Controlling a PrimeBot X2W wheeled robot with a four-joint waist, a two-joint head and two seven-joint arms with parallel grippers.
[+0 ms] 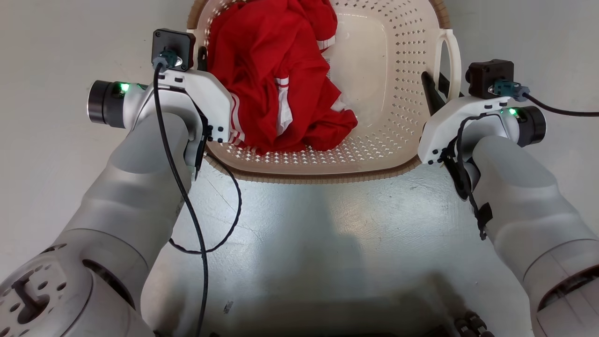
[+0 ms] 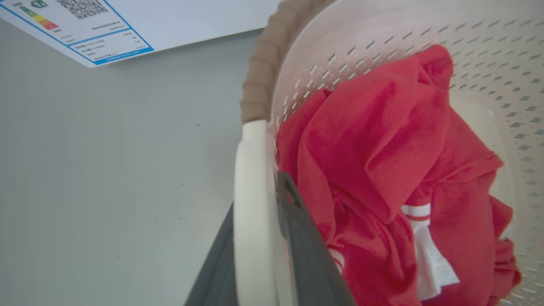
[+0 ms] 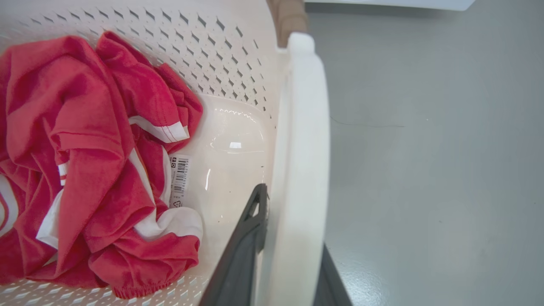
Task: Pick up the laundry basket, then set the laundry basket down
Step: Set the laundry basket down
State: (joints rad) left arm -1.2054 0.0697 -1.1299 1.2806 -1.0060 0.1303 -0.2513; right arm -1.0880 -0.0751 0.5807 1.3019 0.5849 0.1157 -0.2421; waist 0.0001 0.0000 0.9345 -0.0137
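The left hand (image 1: 200,55) is pinching the white left loop handle (image 2: 251,178) of the laundry basket (image 1: 393,70), clamping it from inside and outside the wall; the right hand (image 1: 435,85) is pinching the right loop handle (image 3: 302,140) likewise; the basket is sitting between both hands, over the grey floor (image 1: 299,220); a crumpled red garment (image 1: 276,79) is filling its left side; whether the basket is touching the floor I cannot tell.
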